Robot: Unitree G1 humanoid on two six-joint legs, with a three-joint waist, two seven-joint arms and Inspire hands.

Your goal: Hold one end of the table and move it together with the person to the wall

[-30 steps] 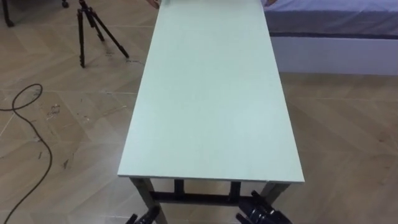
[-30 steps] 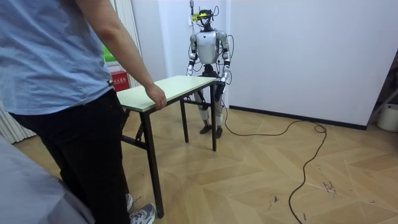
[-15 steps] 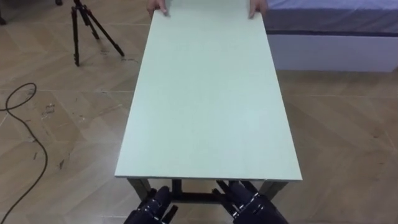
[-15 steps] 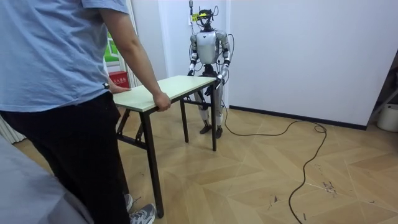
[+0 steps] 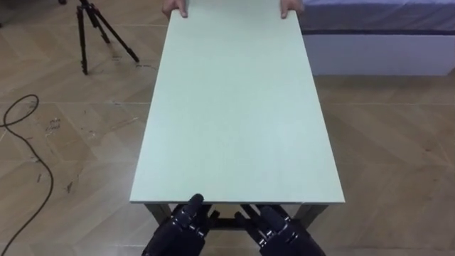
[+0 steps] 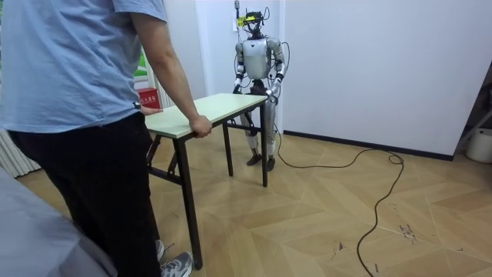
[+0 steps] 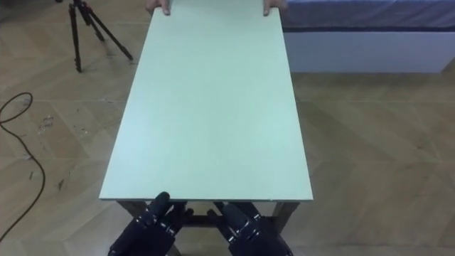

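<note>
- The desk point(image 5: 234, 107) stands on the floor between robot and person; the person's hands point(image 5: 175, 8) hold its far end.
- The left hand point(image 5: 181, 226) and right hand point(image 5: 283, 229) sit just below the near edge, fingers stretched forward and holding nothing.
- Step in hand: taking hold. The next move likely calls for curling both hands under that edge.

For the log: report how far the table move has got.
Done: the person's hands grip the far end of the table. In hand: the robot's left hand and right hand sit at the near edge; a grasp isn't confirmable. Left: lifting and carrying; the table legs look grounded in the room view.
</note>
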